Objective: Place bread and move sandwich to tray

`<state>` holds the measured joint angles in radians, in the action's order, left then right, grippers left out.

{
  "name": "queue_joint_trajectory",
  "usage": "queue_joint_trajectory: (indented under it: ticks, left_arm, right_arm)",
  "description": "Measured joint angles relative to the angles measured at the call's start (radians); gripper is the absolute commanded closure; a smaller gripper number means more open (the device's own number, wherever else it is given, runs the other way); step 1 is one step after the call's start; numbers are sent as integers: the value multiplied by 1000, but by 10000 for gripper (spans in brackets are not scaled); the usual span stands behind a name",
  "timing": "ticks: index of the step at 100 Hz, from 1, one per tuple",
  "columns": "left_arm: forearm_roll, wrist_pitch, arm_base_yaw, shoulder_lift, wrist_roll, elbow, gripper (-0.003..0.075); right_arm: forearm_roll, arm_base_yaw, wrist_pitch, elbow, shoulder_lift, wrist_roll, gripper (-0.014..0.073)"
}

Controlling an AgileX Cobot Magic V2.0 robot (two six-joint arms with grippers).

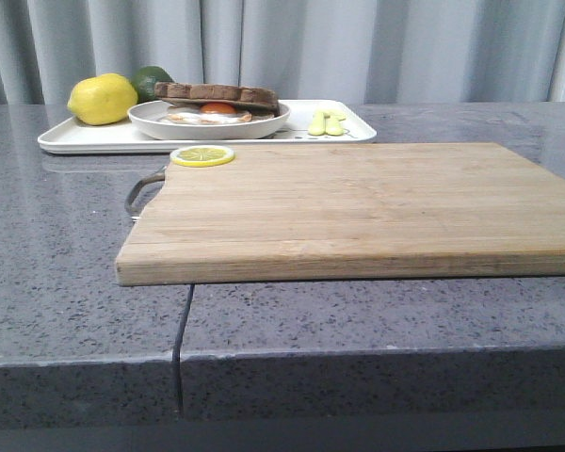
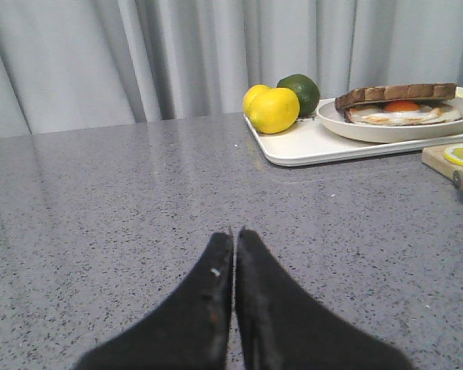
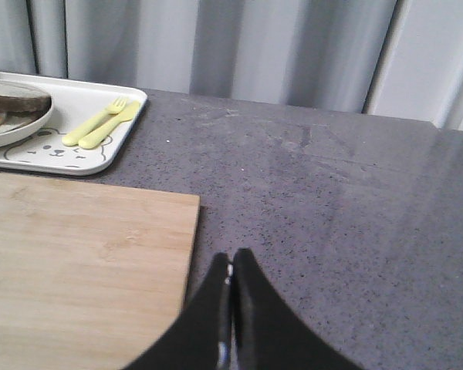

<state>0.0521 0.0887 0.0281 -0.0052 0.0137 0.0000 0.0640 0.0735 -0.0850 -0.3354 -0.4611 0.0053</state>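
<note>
The sandwich (image 1: 217, 99), brown-crusted bread over a fried egg with an orange yolk, sits on its round white plate (image 1: 207, 129) on the white tray (image 1: 85, 138) at the back left. It also shows in the left wrist view (image 2: 397, 104) and partly in the right wrist view (image 3: 11, 104). The top slice of bread (image 1: 218, 92) lies on the egg. My left gripper (image 2: 234, 231) is shut and empty over bare counter, left of the tray (image 2: 309, 146). My right gripper (image 3: 231, 254) is shut and empty beside the cutting board's right edge. Neither gripper shows in the front view.
A light wooden cutting board (image 1: 358, 207) fills the middle, with a lemon slice (image 1: 202, 155) at its far left corner. A lemon (image 1: 102, 99) and a lime (image 1: 153, 80) sit on the tray's left. A yellow fork and spoon (image 1: 327, 122) lie on its right. Curtains hang behind.
</note>
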Motion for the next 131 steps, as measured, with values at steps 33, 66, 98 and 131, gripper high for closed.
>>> queue_joint_trajectory:
  ticks: [33,66,98,131]
  left_arm:
    - [0,0,0,0,0,0,740]
    - [0,1,0,0,0,0,740]
    - [0,1,0,0,0,0,740]
    - [0,1,0,0,0,0,740]
  right_arm:
    - [0,4,17,277,376,0,663]
    - [-14,7,19,362,470,0,663]
    - [-24,7,15,362,472,0,663]
    - [-24,7,15,362,472,0,663]
